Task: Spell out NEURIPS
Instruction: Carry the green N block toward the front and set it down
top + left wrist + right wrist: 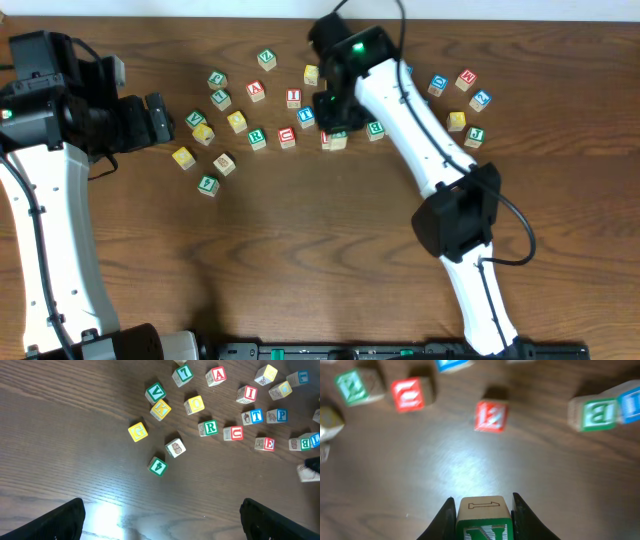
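Robotics lab, white robot arm [410,120], wooden table [300,260]

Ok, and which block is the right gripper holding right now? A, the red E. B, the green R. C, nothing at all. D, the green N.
D: in the right wrist view the right gripper is closed on the N cube, its green-framed letter showing between the two fingers.
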Controlling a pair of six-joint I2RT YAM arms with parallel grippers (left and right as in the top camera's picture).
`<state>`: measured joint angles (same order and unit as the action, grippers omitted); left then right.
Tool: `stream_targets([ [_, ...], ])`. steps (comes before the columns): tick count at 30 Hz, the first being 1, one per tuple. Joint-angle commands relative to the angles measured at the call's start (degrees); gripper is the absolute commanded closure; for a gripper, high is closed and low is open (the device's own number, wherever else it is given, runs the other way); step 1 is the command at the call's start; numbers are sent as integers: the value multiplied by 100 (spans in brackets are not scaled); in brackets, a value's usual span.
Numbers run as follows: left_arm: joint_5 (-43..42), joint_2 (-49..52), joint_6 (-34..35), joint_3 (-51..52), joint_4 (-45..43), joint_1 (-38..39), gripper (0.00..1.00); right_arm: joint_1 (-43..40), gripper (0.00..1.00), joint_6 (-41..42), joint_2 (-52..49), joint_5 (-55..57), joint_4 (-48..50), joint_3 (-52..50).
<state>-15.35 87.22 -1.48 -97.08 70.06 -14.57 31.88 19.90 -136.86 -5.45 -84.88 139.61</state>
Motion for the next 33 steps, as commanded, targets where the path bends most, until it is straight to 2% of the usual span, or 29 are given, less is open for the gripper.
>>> stream_targets([
  [1, -68, -37, 7, -136, -2, -13, 2, 326, 92, -66, -9, 61, -37, -48],
  [6, -68, -37, 7, -136, 0, -15, 3, 763, 92, 17, -9, 262, 328, -481],
  [11, -68, -37, 7, -136, -2, -15, 2, 986, 94, 667, -11, 1091, 890, -1163],
  [16, -68, -37, 7, -136, 0, -15, 2, 1045, 93, 1185, -11, 1156, 1674, -1856],
  [27, -68, -39, 7, -136, 0, -15, 3, 1126, 95, 1871, -11, 1456, 2308, -2251],
  [33, -68, -37, 7, -136, 0, -13, 3, 1202, 91, 1996, -11, 1646, 2747, -2549],
])
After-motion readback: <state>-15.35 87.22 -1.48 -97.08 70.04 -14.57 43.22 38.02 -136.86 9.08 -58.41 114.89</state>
